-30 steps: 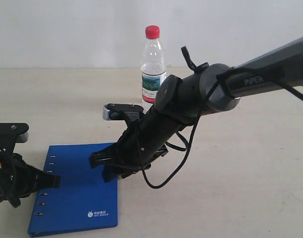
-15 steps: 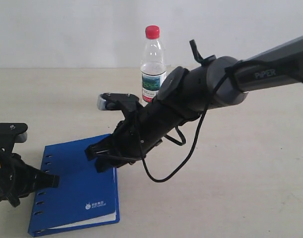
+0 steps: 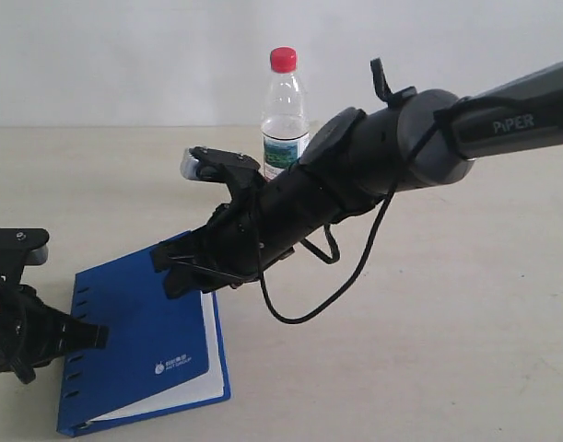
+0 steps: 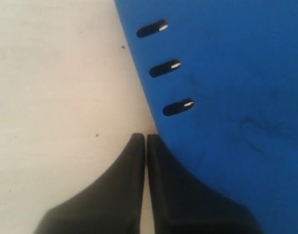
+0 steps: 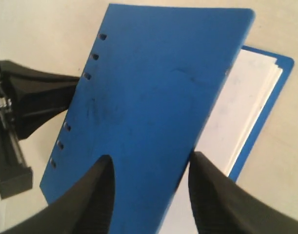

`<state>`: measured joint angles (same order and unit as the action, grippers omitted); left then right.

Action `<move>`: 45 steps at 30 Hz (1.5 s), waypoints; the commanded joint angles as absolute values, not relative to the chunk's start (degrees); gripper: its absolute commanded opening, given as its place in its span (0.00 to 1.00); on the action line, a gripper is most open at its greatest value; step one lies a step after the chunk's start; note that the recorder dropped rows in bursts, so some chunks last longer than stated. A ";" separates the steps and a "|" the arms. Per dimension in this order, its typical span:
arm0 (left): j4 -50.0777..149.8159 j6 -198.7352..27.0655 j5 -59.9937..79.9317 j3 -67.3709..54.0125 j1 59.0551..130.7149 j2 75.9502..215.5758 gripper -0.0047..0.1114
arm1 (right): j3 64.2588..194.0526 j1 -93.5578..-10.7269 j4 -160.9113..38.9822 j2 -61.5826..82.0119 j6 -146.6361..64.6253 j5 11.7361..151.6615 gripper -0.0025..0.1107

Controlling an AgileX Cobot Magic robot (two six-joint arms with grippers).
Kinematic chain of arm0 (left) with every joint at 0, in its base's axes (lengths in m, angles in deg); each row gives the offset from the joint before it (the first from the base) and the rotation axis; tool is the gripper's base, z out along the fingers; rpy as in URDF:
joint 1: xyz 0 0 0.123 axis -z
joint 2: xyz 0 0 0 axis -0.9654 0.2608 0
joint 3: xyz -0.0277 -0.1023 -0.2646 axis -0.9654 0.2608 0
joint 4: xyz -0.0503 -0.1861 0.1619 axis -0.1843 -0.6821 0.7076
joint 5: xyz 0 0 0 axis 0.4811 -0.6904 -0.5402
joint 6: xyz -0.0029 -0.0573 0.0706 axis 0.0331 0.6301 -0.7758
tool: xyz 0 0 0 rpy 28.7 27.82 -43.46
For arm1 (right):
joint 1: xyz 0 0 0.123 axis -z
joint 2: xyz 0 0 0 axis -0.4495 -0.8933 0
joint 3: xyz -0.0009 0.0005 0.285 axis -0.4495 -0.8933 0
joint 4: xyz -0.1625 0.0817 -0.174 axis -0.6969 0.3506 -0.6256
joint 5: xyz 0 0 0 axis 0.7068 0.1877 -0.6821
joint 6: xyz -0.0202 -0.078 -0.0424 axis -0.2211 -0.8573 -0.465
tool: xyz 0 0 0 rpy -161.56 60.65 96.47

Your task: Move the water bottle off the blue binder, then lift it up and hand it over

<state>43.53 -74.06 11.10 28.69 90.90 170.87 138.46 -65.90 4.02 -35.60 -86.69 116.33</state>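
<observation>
The water bottle [image 3: 285, 115], clear with a red cap, stands upright on the table behind the blue binder [image 3: 143, 341], not on it. My right gripper [image 3: 175, 272] is at the binder's far corner with its jaws apart. In the right wrist view [image 5: 149, 158] one finger lies over the blue cover [image 5: 149, 83] and the other sits at its free edge, over the white pages [image 5: 241, 112]. The cover is raised off the pages. My left gripper [image 3: 97, 333] is shut, its tips [image 4: 145, 139] at the spine edge beside the slots [image 4: 178, 106].
The beige table [image 3: 428, 350] stretches to the right of the binder. A white wall stands behind the bottle. The right arm [image 3: 392, 166] and its looping black cable [image 3: 355, 276] hang over the table in front of the bottle.
The right gripper has risen and moved left at the binder's far corner. The cover's free edge has come up and white pages now show. The left gripper has stayed put.
</observation>
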 commanded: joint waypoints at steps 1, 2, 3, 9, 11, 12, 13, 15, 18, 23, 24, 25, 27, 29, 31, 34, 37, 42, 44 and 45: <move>43.65 -74.14 8.34 29.03 91.59 171.91 0.08 | 138.73 -66.68 13.04 -38.02 -91.66 119.37 0.39; 43.65 -74.14 8.34 29.03 91.59 171.91 0.08 | 138.73 -66.68 13.61 -38.54 -92.07 119.81 0.39; 43.65 -74.14 8.34 29.03 91.59 171.91 0.08 | 138.73 -66.68 14.22 -38.79 -92.67 120.33 0.39; 43.65 -74.14 8.34 29.03 91.59 171.91 0.08 | 138.73 -66.68 19.51 -38.44 -99.30 128.26 0.39; 43.65 -74.14 8.34 29.03 91.59 171.91 0.08 | 138.73 -66.68 20.93 -37.50 -101.42 129.76 0.39; 43.65 -74.14 8.34 29.03 91.59 171.91 0.08 | 138.73 -66.68 21.12 -36.93 -102.23 130.37 0.39; 43.65 -74.14 8.34 29.03 91.59 171.91 0.08 | 138.73 -66.68 21.00 -36.44 -102.44 130.79 0.39; 43.65 -74.14 8.34 29.03 91.59 171.91 0.08 | 138.73 -66.68 20.87 -35.84 -102.44 131.80 0.39; 43.65 -74.40 8.35 29.03 91.59 171.91 0.08 | 138.73 -66.68 20.59 -35.80 -102.44 132.65 0.39; 43.65 -74.40 8.35 29.03 91.59 171.91 0.08 | 138.73 -66.68 18.04 -35.93 -101.17 132.46 0.60; 43.65 -74.40 8.35 29.03 91.59 171.91 0.08 | 138.73 -66.68 17.06 -35.93 -99.83 131.90 0.65; 43.65 -74.40 8.35 29.03 91.59 171.91 0.08 | 138.73 -66.68 15.76 -35.93 -98.11 130.91 0.66; 43.65 -74.40 8.35 29.03 91.59 171.91 0.08 | 138.73 -66.68 13.26 -35.93 -95.99 128.29 0.60; 43.65 -74.53 8.35 29.03 91.59 171.91 0.08 | 138.73 -66.68 8.40 -35.93 -90.19 123.76 0.42; 43.65 -74.65 8.35 29.03 91.59 171.91 0.08 | 138.73 -66.68 5.55 -35.93 -89.20 121.32 0.15; 43.65 -74.63 8.45 29.03 91.59 171.91 0.08 | 138.73 -66.68 3.63 -35.93 -90.23 120.16 0.02; 43.65 -74.89 10.80 29.68 91.46 168.21 0.08 | 138.73 -66.55 2.81 -35.70 -90.82 120.27 0.02; 40.14 -75.32 20.49 37.73 85.50 152.72 0.08 | 138.73 -66.55 2.68 -30.94 -93.02 119.16 0.02; 37.59 -74.95 24.28 40.51 82.64 149.42 0.09 | 138.73 -66.55 2.60 -27.40 -93.27 119.52 0.02; 37.82 -74.40 25.01 41.01 82.27 148.90 0.13 | 138.73 -66.55 2.60 -26.26 -93.27 119.66 0.02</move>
<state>39.48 -74.99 22.05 39.05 83.86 150.91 138.88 -66.83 2.99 -30.01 -91.52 120.45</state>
